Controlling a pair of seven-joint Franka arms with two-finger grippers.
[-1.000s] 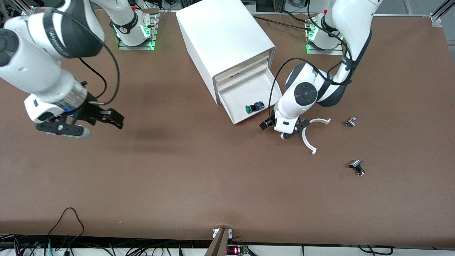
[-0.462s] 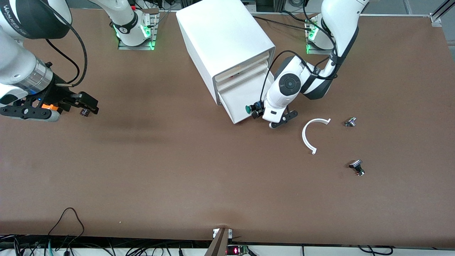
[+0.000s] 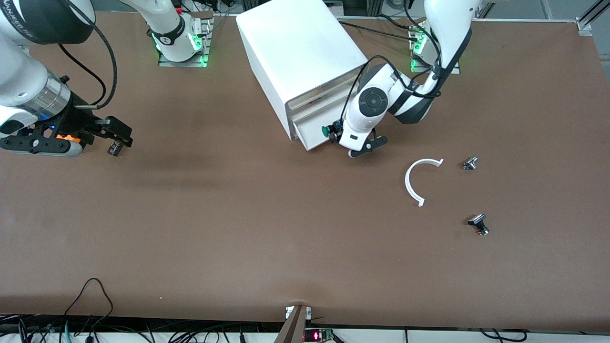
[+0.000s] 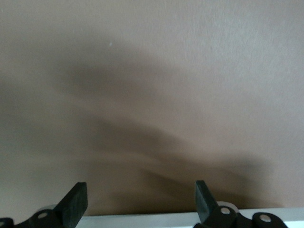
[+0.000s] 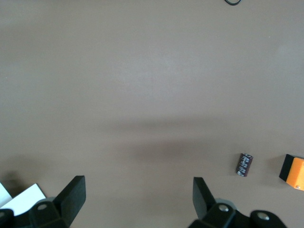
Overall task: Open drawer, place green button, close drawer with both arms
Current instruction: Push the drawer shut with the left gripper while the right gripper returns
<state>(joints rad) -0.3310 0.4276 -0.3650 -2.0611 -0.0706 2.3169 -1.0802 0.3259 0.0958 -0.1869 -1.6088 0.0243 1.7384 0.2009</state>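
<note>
Drawer (image 3: 312, 136) front met by left gripper (image 3: 355, 147), jaws apart; push axis toward 11 o'clock. Button (image 3: 329, 130) inside. Right gripper (image 3: 102, 140) waits, jaws apart.

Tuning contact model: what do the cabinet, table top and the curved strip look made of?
Cabinet: likely plastic, smooth white with soft sheen.
Table: matte brown, looks like a mat or laminate; no glare.
Curved strip: thin white arc, probably plastic.
</note>
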